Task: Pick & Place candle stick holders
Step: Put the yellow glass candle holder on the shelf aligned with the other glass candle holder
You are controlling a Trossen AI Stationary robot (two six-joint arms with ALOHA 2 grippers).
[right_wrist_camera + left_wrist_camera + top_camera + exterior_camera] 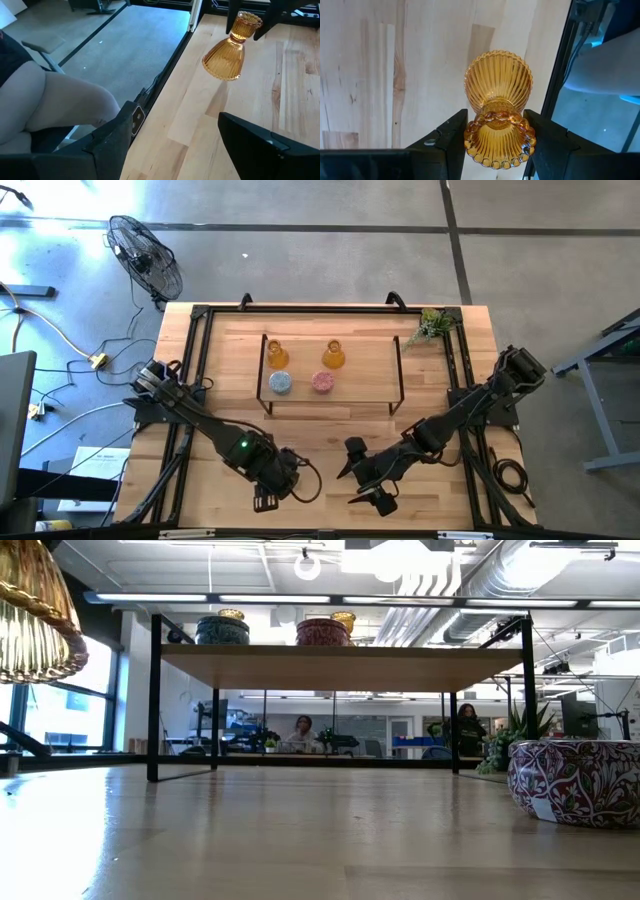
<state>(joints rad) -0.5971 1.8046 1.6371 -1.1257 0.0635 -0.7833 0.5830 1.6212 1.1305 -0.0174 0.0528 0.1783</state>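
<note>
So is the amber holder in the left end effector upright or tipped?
Upright. The amber holder hangs about upright above the table, its neck clamped by the left end effector and its ribbed bulb pointing down.

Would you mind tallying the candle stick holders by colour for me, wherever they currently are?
Amber glass holders: 3 (two on the shelf, one held in the left gripper)
Blue holder: 1
Pink holder: 1
Purple-patterned holder: 1
Total: 6
</note>
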